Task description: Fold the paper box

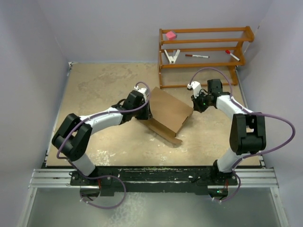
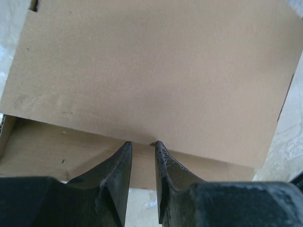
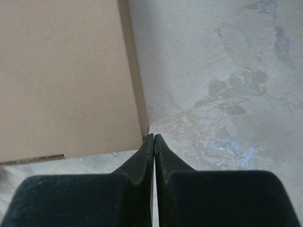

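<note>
Closing the lid looks like the step in hand. The paper box (image 1: 166, 112) sits near the middle of the table (image 1: 94, 90), a little toward the far right corner. Its top panel (image 2: 151, 71) is tilted and not yet flat on the tray (image 2: 38, 151) beneath it. A flap (image 1: 166, 133) juts out toward the near edge.

The left gripper (image 1: 145, 112) is at the box's left side. Its fingers are parted by a narrow gap with nothing between them, and the tips are at the rim of the panel. The right gripper (image 1: 196, 105) is clenched on nothing, and its closed tips are touching or just beside the box's right corner.

To do this well, the left arm would probably press the panel down evenly along its edge rather than at one point, so the cardboard bends at its crease and does not buckle. The right arm seems best used as a stop at the corner, keeping the box from sliding toward the right edge. The loose flap may catch or crumple unless it is guided in, so slow, light pressure seems wise.
</note>
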`<action>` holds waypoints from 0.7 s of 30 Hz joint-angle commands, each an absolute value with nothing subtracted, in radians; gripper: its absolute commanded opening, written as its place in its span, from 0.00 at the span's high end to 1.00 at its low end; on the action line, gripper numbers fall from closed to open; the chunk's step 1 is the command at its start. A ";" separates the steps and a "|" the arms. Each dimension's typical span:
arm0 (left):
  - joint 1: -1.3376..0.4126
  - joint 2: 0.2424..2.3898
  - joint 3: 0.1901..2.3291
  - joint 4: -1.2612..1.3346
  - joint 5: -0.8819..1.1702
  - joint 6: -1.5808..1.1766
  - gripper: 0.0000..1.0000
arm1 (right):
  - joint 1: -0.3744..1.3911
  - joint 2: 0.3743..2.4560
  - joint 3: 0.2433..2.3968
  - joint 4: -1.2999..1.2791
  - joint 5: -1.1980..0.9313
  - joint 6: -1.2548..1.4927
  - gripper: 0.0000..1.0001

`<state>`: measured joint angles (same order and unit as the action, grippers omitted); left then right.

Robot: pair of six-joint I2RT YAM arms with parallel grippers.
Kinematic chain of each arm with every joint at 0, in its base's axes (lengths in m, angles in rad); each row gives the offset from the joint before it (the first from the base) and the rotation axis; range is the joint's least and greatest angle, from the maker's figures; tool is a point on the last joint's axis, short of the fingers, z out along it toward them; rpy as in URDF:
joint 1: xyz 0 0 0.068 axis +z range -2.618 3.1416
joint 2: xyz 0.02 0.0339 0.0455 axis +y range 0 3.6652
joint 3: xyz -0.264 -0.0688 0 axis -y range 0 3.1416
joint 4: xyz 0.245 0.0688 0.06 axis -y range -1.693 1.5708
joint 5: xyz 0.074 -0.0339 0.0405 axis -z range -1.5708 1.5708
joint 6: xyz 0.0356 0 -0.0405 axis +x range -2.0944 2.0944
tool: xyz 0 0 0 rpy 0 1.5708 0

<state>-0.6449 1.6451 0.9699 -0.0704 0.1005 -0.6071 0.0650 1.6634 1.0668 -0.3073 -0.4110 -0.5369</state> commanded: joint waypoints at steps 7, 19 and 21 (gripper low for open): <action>-0.572 1.686 1.078 -0.017 0.209 -0.463 0.67 | 0.071 1.603 1.103 -0.484 -0.555 -0.715 0.99; -0.577 1.285 0.738 0.107 0.415 -0.440 0.50 | 0.064 1.364 1.072 -0.461 -0.613 -0.715 0.65; -0.599 1.217 0.718 0.140 0.475 -0.440 0.47 | 0.064 1.315 1.074 -0.485 -0.734 -0.747 0.61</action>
<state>-0.5743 1.3415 0.7521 0.0025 0.3092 -0.4652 0.0647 1.3975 1.0676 -0.4614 -0.5453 -0.6918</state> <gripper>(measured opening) 0.508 0.356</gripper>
